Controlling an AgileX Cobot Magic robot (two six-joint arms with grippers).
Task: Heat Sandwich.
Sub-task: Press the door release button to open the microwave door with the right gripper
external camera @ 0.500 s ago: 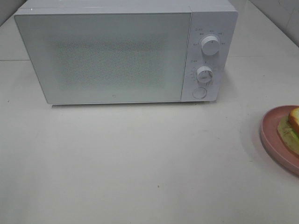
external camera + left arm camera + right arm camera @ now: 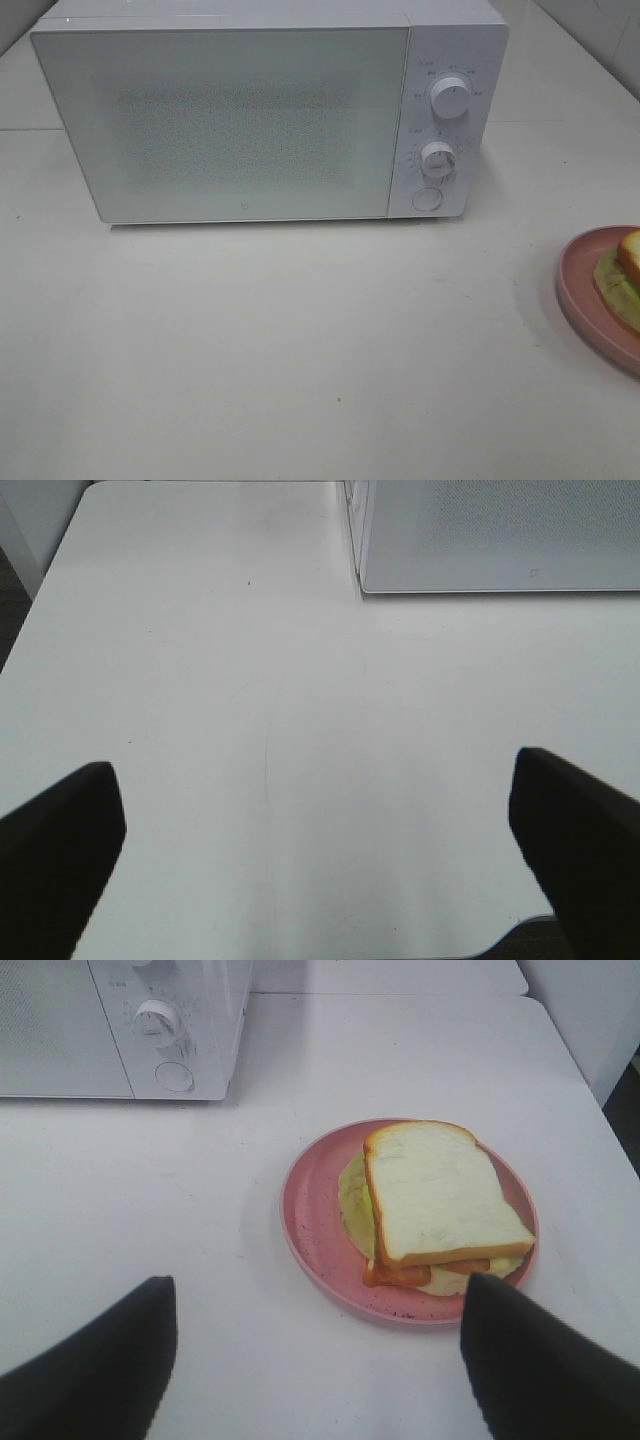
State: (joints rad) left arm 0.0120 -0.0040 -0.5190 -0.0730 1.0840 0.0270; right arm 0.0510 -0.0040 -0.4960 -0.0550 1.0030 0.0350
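We look down past our left tool (image 2: 315, 780) at a pale, bare table (image 2: 300, 680). The tool's two dark fingers (image 2: 60, 850) stand wide apart at the near corners of the picture, with plain table surface showing between them. At the far side we see the lower front corner of a white microwave (image 2: 500, 535), resting on the table well apart from the tool. A tiny dark speck (image 2: 249, 582) marks the table near that corner.

A kitchen-style tabletop setup. A white microwave (image 2: 250, 110) with two round dials (image 2: 451, 97) fills the upper part of the frame on a plain white table (image 2: 300, 350). A pink plate (image 2: 580, 290) holding a sandwich (image 2: 625, 275) sits at the right edge.
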